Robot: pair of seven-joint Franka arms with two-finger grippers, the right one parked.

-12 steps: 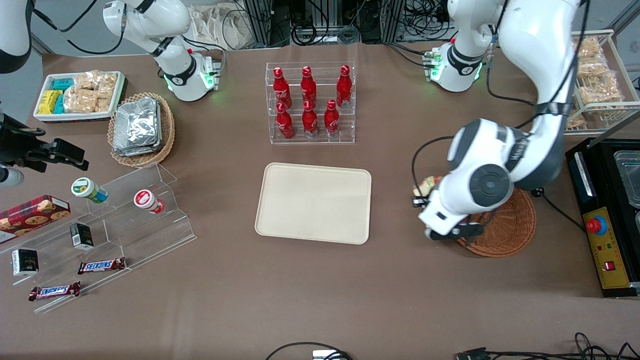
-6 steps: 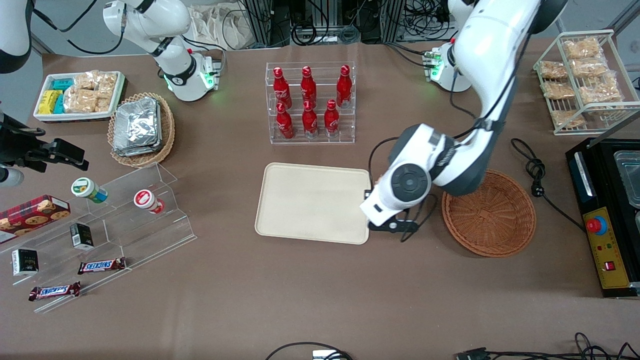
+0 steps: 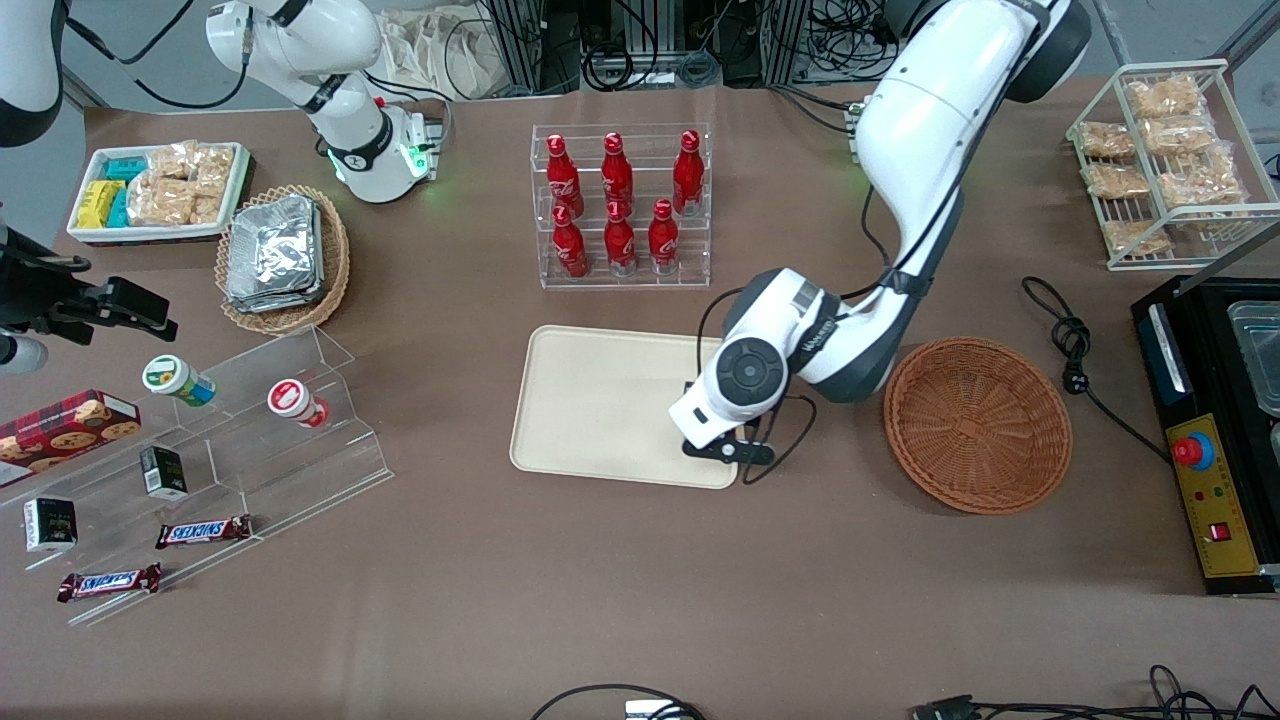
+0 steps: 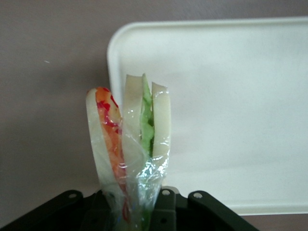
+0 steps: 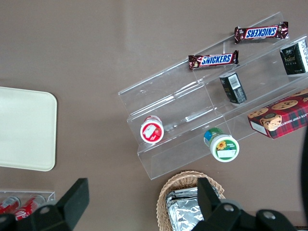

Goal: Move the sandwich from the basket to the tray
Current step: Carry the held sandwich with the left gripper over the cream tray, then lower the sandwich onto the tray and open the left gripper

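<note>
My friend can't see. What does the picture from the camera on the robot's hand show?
The gripper holds a plastic-wrapped sandwich, its fingers shut on the wrap, with orange-red and green filling between pale bread. Below it lie a corner of the cream tray and brown table.

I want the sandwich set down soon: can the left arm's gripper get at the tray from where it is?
Probably yes: the gripper, shut on the sandwich, hangs above the tray, and nothing lies there.
</note>
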